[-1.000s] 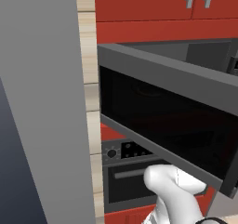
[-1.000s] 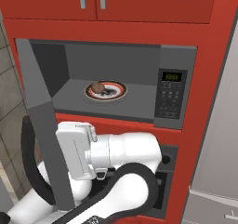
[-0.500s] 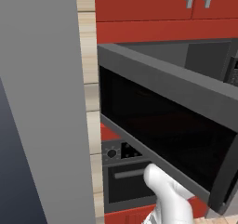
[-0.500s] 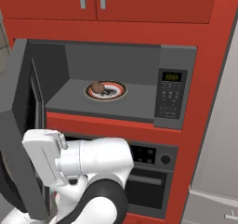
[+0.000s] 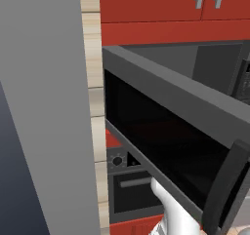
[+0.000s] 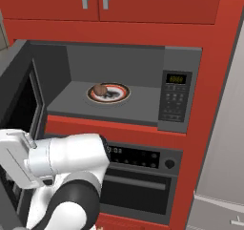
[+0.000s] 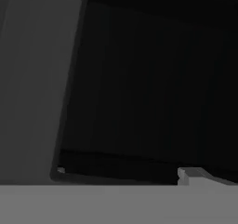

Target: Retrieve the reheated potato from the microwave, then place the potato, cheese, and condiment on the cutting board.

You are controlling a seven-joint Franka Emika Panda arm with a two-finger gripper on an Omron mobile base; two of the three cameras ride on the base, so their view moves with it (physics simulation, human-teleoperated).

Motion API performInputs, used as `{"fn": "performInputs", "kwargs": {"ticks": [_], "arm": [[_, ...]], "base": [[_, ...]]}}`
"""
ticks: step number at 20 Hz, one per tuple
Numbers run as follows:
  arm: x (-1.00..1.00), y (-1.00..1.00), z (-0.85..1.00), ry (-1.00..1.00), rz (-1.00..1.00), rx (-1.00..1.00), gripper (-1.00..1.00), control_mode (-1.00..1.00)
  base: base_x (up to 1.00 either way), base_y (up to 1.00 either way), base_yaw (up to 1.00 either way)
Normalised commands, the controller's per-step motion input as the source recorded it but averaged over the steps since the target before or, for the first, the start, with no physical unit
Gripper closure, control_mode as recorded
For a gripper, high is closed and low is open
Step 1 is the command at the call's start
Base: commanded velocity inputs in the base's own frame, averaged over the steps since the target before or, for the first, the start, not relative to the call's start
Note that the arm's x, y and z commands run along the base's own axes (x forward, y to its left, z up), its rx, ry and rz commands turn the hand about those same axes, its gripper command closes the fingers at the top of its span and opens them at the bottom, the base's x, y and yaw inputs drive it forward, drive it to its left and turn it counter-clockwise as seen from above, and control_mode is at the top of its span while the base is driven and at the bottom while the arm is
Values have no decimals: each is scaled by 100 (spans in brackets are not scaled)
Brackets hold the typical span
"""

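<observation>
The microwave [image 6: 119, 62] stands open, its dark glass door [image 5: 171, 146] swung wide to the left with the curved handle [image 5: 228, 192] nearest the camera. Inside, the brown potato [image 6: 99, 89] lies on a round plate [image 6: 116, 94]. My gripper [image 7: 122, 173] faces the door's dark inner side at close range; its fingertips [image 7: 186, 175] stand far apart with nothing between them. In the right base view my white wrist [image 6: 19, 160] sits low at the left, beside the door's edge. The cheese, condiment and cutting board are out of view.
The microwave's control panel [image 6: 176, 98] is right of the cavity. An oven with display and knob [image 6: 143, 158] sits below it. Red cabinets [image 6: 95, 2] hang above. A tall grey panel [image 5: 44, 107] stands at the left, and a grey surface [image 6: 224, 143] at the right.
The door has swung further open toward the left. My hand has moved left and lower along with it, away from the front of the cavity.
</observation>
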Motion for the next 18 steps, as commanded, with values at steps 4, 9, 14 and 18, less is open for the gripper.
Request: {"fn": "performInputs", "kwargs": {"ticks": [4,9,14,18], "arm": [[-23,63,0,-6,0,0,-100,-100],[-26,65,-4,-8,0,0,-100,-100],[-23,65,-9,-8,0,0,-100,-100],[-16,61,-10,-8,0,0,-100,-100]], "base": [[0,0,0],[0,0,0],[0,0,0],[0,0,0]]}}
